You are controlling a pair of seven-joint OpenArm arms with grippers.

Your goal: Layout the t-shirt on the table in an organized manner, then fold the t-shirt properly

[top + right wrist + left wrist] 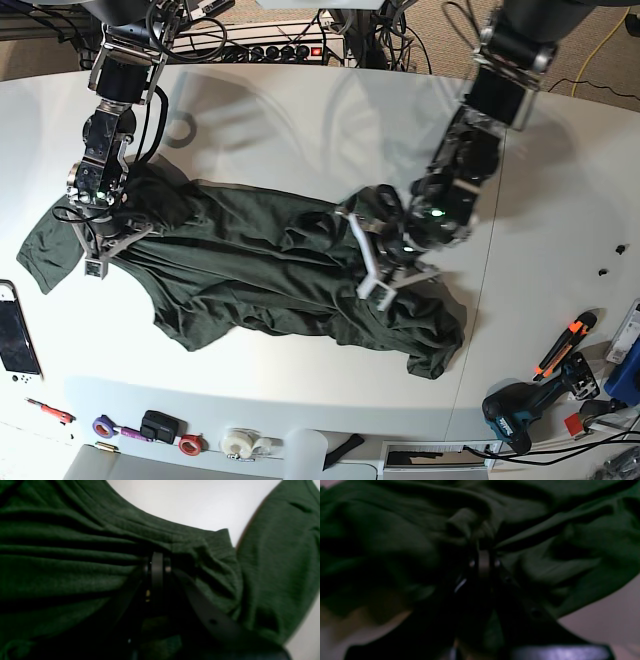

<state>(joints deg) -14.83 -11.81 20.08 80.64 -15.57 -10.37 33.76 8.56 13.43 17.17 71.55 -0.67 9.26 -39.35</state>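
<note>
L wrist view: left gripper [483,546] pressed together, pinching a bunched fold of the dark olive-green wrinkly t-shirt [395,537] – blurry.

R wrist view: right gripper [157,557] clamped on the shirt's ridged fabric, near its edge.

Base view: shirt lies crumpled across the big smooth white table [300,120] w/ thin dark seam – one arm at each end.

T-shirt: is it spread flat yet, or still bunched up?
Still bunched. The t-shirt lies stretched across the table, heavily wrinkled, with fabric gathered where both grippers pinch it.
</note>
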